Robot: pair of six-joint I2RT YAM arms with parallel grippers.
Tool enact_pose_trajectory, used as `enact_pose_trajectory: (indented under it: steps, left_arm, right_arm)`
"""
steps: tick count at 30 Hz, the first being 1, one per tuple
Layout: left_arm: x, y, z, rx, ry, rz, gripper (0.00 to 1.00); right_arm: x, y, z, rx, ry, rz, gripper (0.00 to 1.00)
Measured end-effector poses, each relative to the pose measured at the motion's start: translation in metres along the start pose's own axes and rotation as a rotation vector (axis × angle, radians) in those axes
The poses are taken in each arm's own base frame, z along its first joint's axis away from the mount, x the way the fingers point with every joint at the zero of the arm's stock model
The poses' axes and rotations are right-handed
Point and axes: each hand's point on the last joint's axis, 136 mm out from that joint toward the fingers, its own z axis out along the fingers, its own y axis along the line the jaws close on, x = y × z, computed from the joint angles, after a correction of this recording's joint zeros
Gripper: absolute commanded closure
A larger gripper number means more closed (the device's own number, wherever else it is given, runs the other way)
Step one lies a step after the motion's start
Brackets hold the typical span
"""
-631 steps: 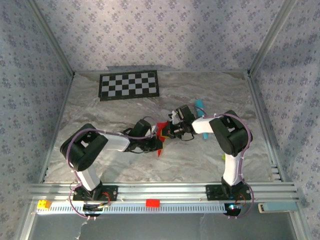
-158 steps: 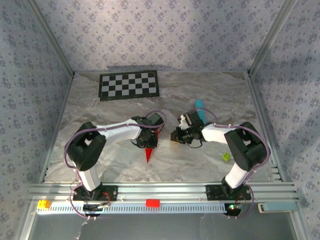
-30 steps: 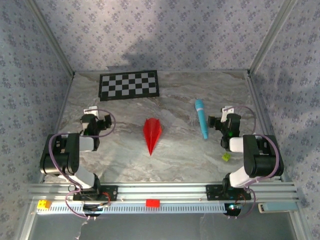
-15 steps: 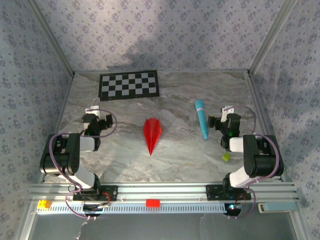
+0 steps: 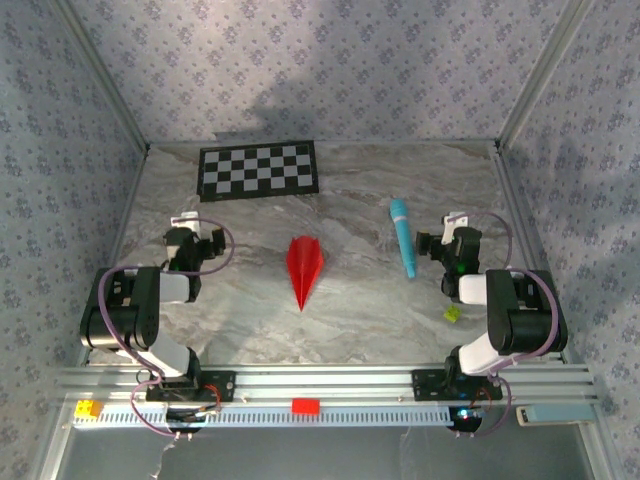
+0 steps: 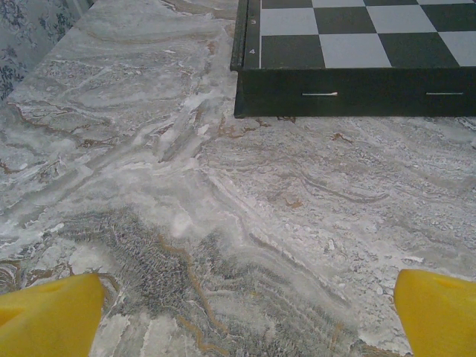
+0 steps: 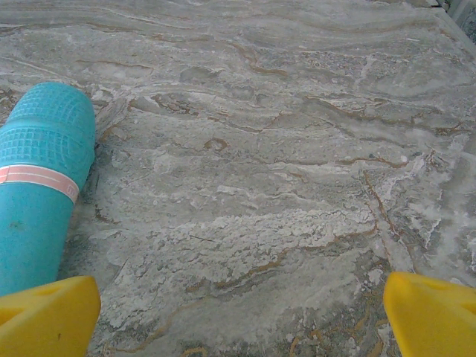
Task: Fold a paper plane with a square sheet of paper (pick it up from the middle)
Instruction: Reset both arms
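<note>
The left end effector (image 6: 245, 316) and right end effector (image 7: 242, 316) stood wide open and empty. The paper plane (image 5: 304, 268) lay free on the worktop (image 5: 360, 320) between them, so folding appeared complete.

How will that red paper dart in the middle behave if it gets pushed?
The slim red folded-paper dart is probably very light, so a nudge would likely slide or spin it. Thin paper should crumple under a firm pinch. Lying flat, it seems unlikely to roll.
</note>
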Motion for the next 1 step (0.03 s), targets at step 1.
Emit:
enact_pose_trajectory:
  steps: [1]
  left_arm:
    - [0.0001,0.0,0.0,0.0,0.0,0.0,0.0]
  right_arm:
    - [0.0,0.0,0.0,0.0,0.0,0.0,0.0]
